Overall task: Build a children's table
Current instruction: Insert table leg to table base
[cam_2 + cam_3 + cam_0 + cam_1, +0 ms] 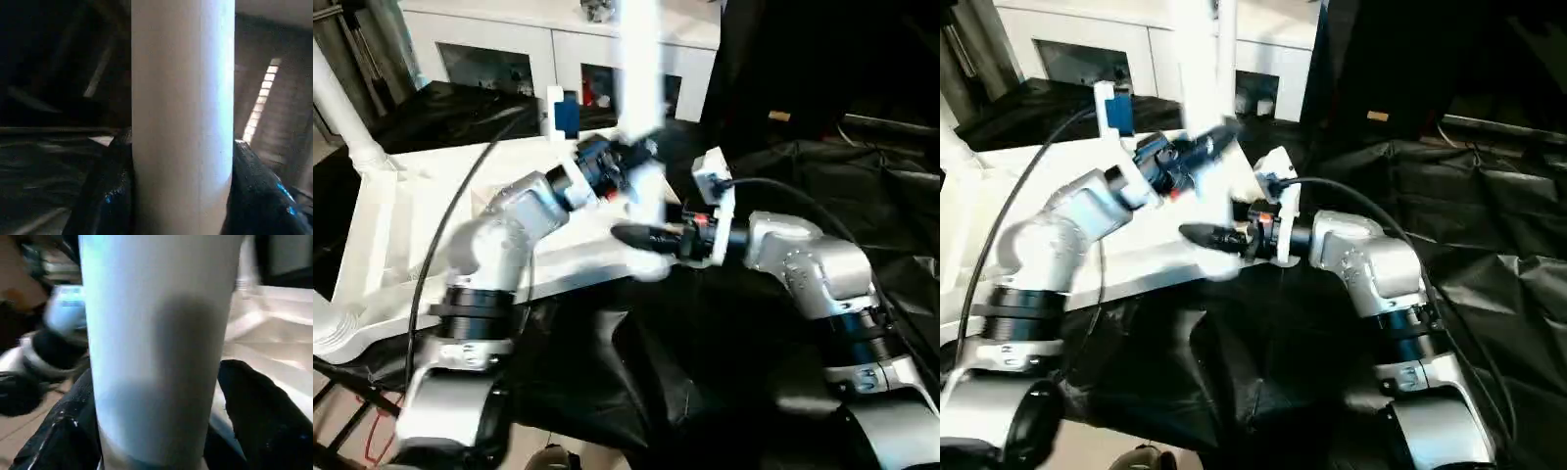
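One white table top (401,245) lies ribbed side up. Four white tube legs show: one upright at centre (639,69), one just behind it, two on the left, far (342,108) and near (328,318). One white cabinet (509,44) stands far behind. Two grippers, left (631,157) and right (631,235).

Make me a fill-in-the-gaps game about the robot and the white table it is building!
1. The left gripper is closed around a white ____.
2. The table top lies with its ribbed side facing ____.
3. The cloth spread under the work is ____.
4. Behind the table stands a white ____ with glass doors.

Missing words: leg; up; black; cabinet
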Tool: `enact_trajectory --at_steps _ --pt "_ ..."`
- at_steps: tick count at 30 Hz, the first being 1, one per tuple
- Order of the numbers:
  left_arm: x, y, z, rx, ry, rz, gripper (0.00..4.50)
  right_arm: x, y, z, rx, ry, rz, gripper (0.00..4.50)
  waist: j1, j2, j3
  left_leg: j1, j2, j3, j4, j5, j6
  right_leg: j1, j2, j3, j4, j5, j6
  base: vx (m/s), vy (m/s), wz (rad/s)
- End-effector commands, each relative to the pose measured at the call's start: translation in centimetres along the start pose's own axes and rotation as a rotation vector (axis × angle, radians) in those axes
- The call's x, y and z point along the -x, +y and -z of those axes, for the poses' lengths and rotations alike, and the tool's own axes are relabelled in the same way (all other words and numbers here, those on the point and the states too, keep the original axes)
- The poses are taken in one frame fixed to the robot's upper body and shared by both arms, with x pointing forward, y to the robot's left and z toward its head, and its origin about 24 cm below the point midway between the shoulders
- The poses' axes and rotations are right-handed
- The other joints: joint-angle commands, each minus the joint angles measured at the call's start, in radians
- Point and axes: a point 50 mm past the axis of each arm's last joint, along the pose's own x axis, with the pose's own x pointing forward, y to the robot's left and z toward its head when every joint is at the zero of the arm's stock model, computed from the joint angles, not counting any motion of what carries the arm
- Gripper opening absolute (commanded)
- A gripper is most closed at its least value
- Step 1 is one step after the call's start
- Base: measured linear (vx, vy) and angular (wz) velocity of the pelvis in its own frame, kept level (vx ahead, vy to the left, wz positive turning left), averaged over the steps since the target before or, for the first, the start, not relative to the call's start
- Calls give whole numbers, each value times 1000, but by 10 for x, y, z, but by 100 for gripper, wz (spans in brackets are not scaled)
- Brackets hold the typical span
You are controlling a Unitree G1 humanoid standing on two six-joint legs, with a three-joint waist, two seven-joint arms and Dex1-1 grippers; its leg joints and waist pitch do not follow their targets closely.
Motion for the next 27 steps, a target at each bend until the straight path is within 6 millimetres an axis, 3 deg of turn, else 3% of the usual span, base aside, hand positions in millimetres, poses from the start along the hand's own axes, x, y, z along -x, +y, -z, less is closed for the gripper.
enact_trajectory --at_steps 1,2,3,6,8,19,20,21,24,26,27 --pt "-5 -12 -1 19 12 125 190 2 2 -2 -3 14 -19 347 4 6 -79 46 45 -19 -72 -172 -11 42 -49 28 -55 -33 -280 0 0 0" --pt "-5 -16 -1 29 21 166 190 1 3 0 -11 19 -32 347 3 3 -78 45 46 -20 -74 -180 -18 43 -51 29 -58 -49 -275 0 0 0" --pt "-5 -17 -1 30 22 169 190 1 3 0 -12 20 -33 312 3 4 -78 45 46 -20 -74 -186 -23 42 -51 29 -57 -58 -273 0 0 0" --pt "-4 -18 -1 39 26 185 190 1 3 1 -22 19 -40 307 1 5 -76 48 46 -21 -77 -207 -39 39 -52 31 -63 -93 -255 0 0 0" --pt "-3 -18 -2 46 22 192 190 1 4 2 -35 20 -49 279 0 7 -76 48 45 -23 -79 -213 -51 40 -51 31 -64 -104 -246 0 0 0" --pt "1 -15 -1 58 -2 175 190 1 4 3 -38 -3 -22 207 -1 -2 -78 47 44 -22 -76 -180 -40 41 -52 32 -62 -77 -243 0 0 0" --pt "1 -14 -1 60 -6 162 246 0 3 2 -34 -12 -11 196 -1 -1 -78 45 44 -22 -76 -178 -40 41 -53 32 -61 -80 -244 0 0 0" --pt "1 -13 -1 59 -11 149 246 0 3 2 -32 -16 -5 196 -1 -1 -79 45 44 -22 -75 -176 -39 41 -53 32 -62 -79 -244 0 0 0" --pt "0 -8 -2 42 -46 73 278 -2 0 0 -15 -40 41 193 -1 0 -77 48 46 -22 -77 -192 -50 39 -55 33 -64 -98 -239 0 0 0" --pt "-5 9 -1 -120 -29 -216 289 -5 -5 -2 9 -68 125 192 -1 -4 -76 44 50 -26 -80 -191 -53 40 -56 35 -69 -99 -226 0 0 0" --pt "-6 14 -1 -145 -25 -283 295 -5 -6 -3 12 -75 139 192 0 -3 -76 50 50 -25 -80 -212 -64 37 -57 34 -72 -118 -209 0 0 0"
